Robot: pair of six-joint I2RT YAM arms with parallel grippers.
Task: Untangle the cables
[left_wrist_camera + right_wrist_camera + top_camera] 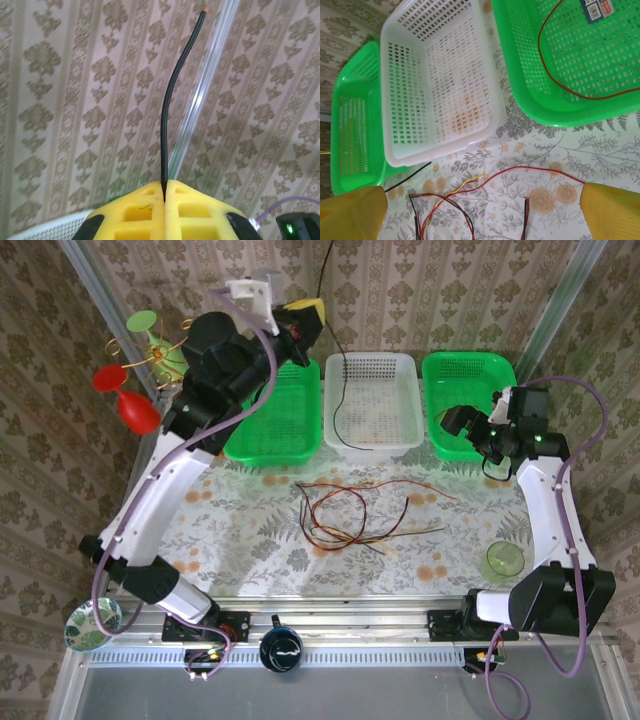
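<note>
Cables, thin black, red and yellow [350,515], tangled on floral table [250,530] before white plastic basket [400,370]. Left gripper [165,192] raised, clamped on one black cable [167,125]. Right gripper [452,423] gaping, holding nothing.

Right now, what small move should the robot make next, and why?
Probably lower the left gripper over the white basket and open it: it pinches a black cable that trails over it, and a red cable already lies in the right green basket.
</note>
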